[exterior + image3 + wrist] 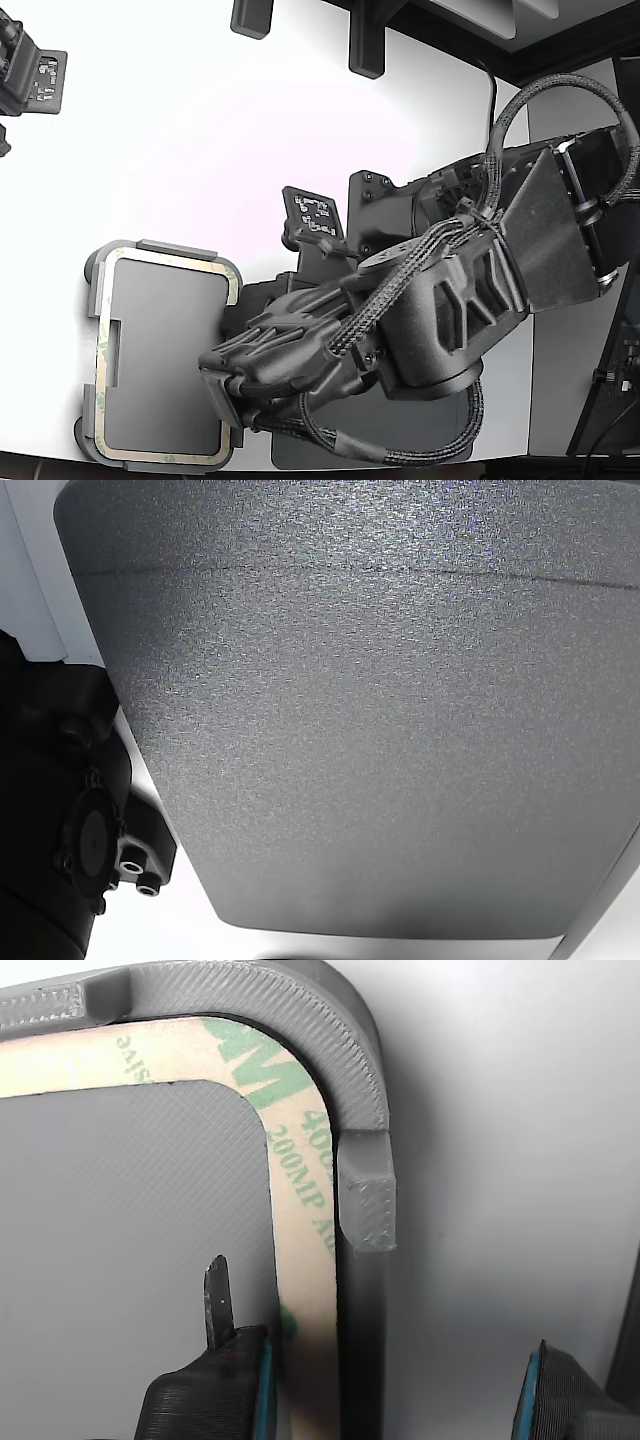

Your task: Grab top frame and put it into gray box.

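Note:
The gray box (112, 252) lies at the exterior view's lower left, and the tan top frame (232, 277) rests flat inside its rim. Up close, the top frame (300, 1220) shows green printed marks and hugs a rounded corner of the gray box (365, 1200). My gripper (385, 1360) is open and low over one long side of the box. One finger (215, 1310) sits over the frame's open centre, while the other finger (560, 1400) is outside the box wall over the white table. Nothing is held. In the exterior view the gripper (225, 388) is mostly hidden by the arm.
A dark gray flat mat (400, 455) lies under the arm at the bottom edge and fills the other view (380, 710). A small black marker board (314, 216) is fixed to my arm. A second black unit (30, 75) is at the top left, with black brackets (365, 45) along the far edge.

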`<action>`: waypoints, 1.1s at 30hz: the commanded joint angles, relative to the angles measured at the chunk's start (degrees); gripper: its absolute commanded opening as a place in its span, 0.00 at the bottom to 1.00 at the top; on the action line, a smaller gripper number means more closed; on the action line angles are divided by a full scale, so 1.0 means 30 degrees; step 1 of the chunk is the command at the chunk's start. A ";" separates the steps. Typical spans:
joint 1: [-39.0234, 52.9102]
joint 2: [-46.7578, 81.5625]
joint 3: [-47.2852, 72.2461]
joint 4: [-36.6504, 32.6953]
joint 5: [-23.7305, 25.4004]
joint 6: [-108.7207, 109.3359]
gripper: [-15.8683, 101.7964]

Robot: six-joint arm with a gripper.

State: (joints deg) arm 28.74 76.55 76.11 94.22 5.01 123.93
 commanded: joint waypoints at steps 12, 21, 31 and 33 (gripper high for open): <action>-0.0176 0.0850 -0.2549 -0.0146 0.1816 -0.1406 0.97; -0.0205 0.3369 -0.0996 -0.3721 0.4453 -1.0254 0.98; -0.1963 1.2568 0.8350 -1.1455 0.6738 -2.8330 0.98; -0.3105 1.4766 1.0225 -1.2187 0.5801 -3.0996 0.98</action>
State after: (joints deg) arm 22.94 108.98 98.53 61.70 24.52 54.23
